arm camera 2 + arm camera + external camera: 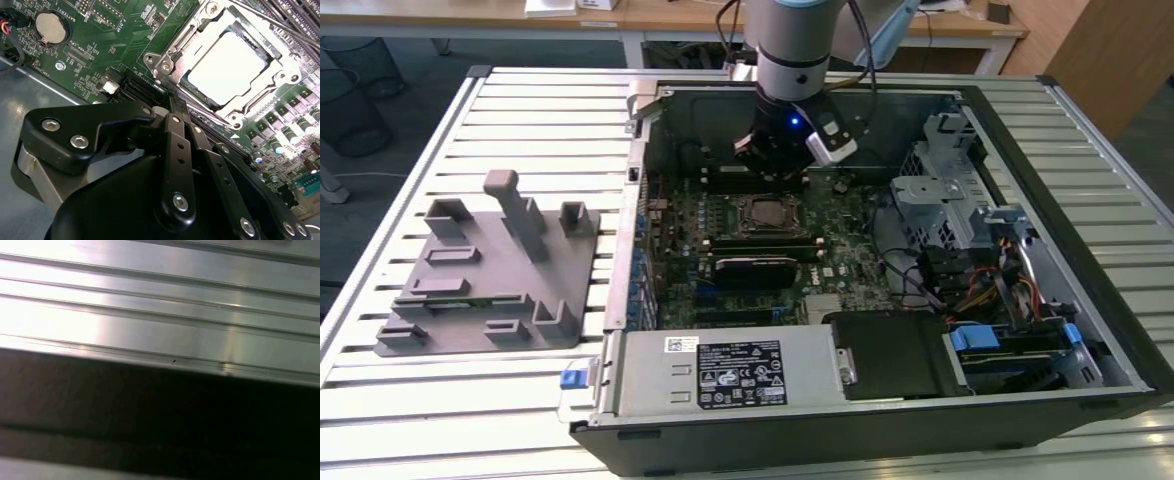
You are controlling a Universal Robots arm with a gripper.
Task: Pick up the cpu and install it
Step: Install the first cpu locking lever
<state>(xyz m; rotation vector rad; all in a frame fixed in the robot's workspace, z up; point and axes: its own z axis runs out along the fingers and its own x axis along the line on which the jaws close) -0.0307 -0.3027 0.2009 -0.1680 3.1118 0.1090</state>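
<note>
Inside the open computer case [987,120] that lies on the ribbed metal desk [520,110], the arm reaches down from above and holds its claw [774,160] over the far part of the green motherboard [834,260], just beyond the socket. In the second wrist view the black claw [172,102] has its fingers [177,150] drawn close together with nothing between them, the tips hanging above the board beside the socket's near corner and not touching it. The cpu [230,67], pale and silvery, sits flat within the metal socket frame [175,47], whose screws show at the corners; in the exterior view the same socket [765,213] shows as a dark-framed square near the middle of the board, just in front of the claw. A round coin battery [50,27] lies on the board well apart from the socket. On the desk at the exterior view's left stands a grey plastic fixture tray [487,280], beside the case and well apart from the claw. The first wrist view shows the desk's ribbed slats [160,315] above a dark edge.
</note>
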